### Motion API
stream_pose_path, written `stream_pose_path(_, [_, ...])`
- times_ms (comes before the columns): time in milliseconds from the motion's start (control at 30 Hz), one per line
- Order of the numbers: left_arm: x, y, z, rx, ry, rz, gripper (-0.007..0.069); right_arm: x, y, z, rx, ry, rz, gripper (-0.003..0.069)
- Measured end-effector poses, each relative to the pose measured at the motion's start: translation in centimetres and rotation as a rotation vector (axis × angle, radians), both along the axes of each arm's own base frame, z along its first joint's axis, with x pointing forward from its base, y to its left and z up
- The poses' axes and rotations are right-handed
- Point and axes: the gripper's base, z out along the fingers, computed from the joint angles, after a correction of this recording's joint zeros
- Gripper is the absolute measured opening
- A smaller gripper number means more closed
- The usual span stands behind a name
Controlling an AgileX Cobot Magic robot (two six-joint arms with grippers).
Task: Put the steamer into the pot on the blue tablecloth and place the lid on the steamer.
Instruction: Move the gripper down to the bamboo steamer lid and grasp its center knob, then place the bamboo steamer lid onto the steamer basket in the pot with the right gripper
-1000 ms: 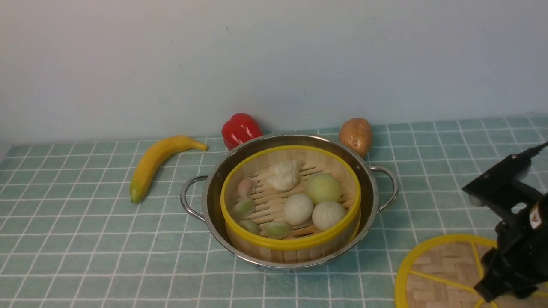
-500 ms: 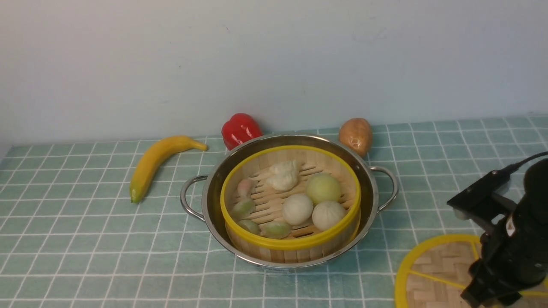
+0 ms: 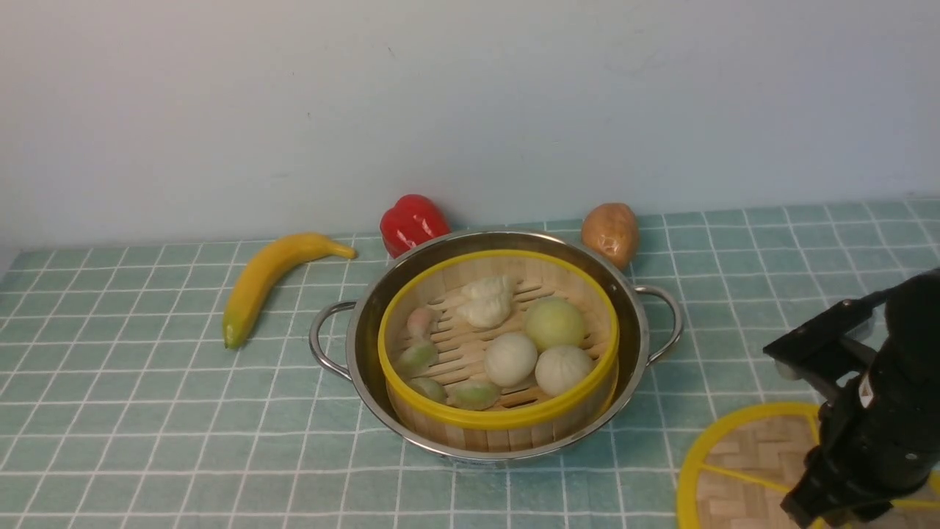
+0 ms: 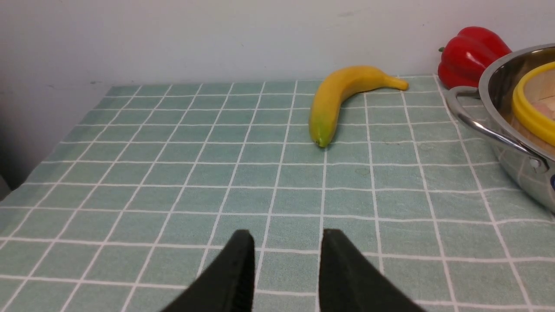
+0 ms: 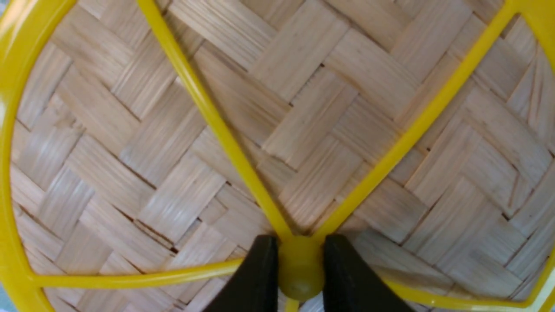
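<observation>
Front view — right gripper [image 5: 296,249] has moved down — clamping the lid [image 3: 736,470].

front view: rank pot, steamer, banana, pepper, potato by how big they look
Largest to smallest: pot, steamer, banana. Pepper and potato look about alike, and the pot hides part of the pepper, so I won't rank those.

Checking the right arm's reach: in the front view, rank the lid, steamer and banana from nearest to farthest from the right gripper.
1. lid: near right, its knob between the right gripper jaws.
2. steamer: centre, inside the pot.
3. banana: far left.
</observation>
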Motion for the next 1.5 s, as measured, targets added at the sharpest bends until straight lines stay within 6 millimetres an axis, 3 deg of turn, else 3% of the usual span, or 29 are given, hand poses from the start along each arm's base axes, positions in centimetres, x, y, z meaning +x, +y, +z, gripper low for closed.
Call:
stream_pose_path(167, [0.0,0.0,0.0,0.0,0.0,0.0,0.0211,0.0,-0.1,1.0,0.023,-0.061,-0.081,0.0148])
stream_pose_path(267, [0.0,0.0,0.0,0.0,0.0,0.0,0.0211,0.1,-0.1,2.9,0.047,-0.144,-0.109,0.0148])
stream_pose_path(567, [0.0,0.0,0.0,0.0,0.0,0.0,0.0211,2.1,0.7,12.7,0.166,-0.462,-0.05,0.0148])
stream_pose_path(633, [0.0,0.0,0.0,0.0,0.0,0.0,0.0211,2.8,1.2,15.3,0.211,-0.513,-0.006,0.0148])
stream_pose_path(767, [0.0,0.0,0.0,0.0,0.0,0.0,0.0211,3.9,3.8,17.9,0.329,-0.531,0.151,0.0148])
stream_pose_path(933, [0.0,0.0,0.0,0.0,0.0,0.0,0.0211,5.1,7.4,18.3,0.39,-0.511,0.317,0.0148])
stream_pose_path(1000, [0.0,0.0,0.0,0.0,0.0,0.0,0.0211,5.9,10.0,17.7,0.396,-0.479,0.406,0.0148])
stream_pose_path(1133, [0.0,0.0,0.0,0.0,0.0,0.0,0.0211,6.9,12.5,16.7,0.374,-0.458,0.478,0.0148])
stream_pose_path(1300, [0.0,0.0,0.0,0.0,0.0,0.0,0.0211,8.0,14.8,14.7,0.323,-0.424,0.541,0.0148])
stream_pose_path(1500, [0.0,0.0,0.0,0.0,0.0,0.0,0.0211,9.2,15.6,13.1,0.287,-0.412,0.557,0.0148])
